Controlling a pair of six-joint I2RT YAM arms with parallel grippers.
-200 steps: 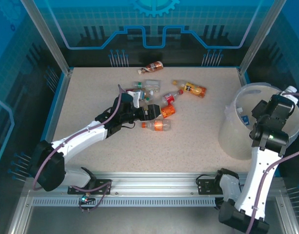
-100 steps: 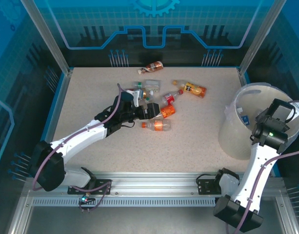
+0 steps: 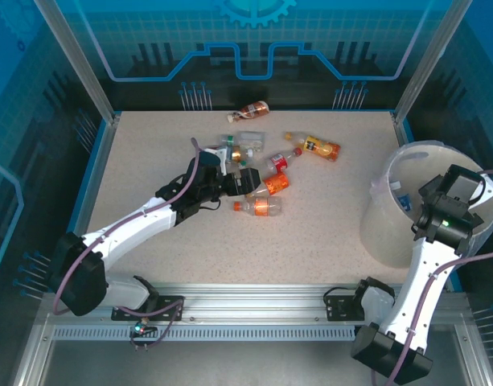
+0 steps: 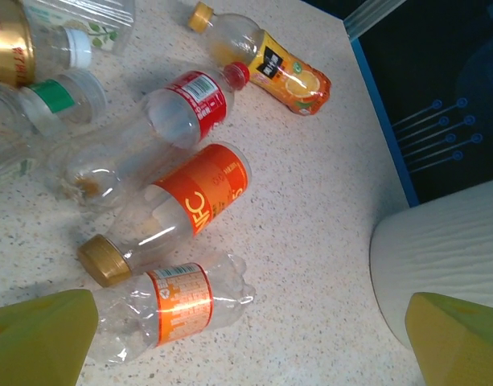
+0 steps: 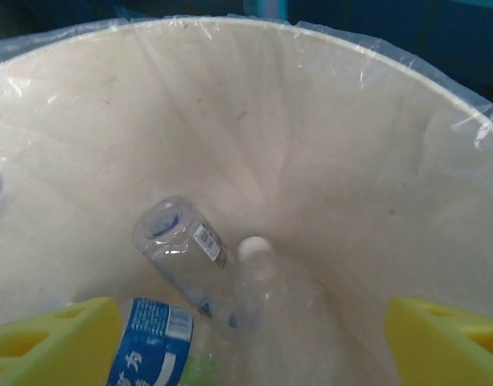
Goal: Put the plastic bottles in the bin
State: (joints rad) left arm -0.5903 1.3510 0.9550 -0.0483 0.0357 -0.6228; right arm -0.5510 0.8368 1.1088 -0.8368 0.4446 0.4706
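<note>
Both claws are open: right gripper (image 5: 250, 342) over the round white plastic bin (image 5: 230, 104); left gripper (image 4: 250, 338) may nudge the clear orange-labelled bottle (image 4: 178, 304) rolling.

Table top (image 3: 326, 217): matt, finely speckled, stone-look laminate; plastic bottles (image 4: 199, 197): clear glossy plastic, thin and crinkled, with glossy printed film labels; one cap (image 4: 101, 259) looks metallic gold; bin (image 4: 439, 241): white plastic, outer wall finely ribbed, satin; inside matt cream, thin clear wrinkled film (image 5: 471, 112) over the rim; left gripper (image 4: 252, 310) pads (image 4: 37, 338): matt yellow plastic; arm shells (image 3: 137, 223): glossy white plastic; front rail (image 3: 254, 310): bare brushed metal.
</note>
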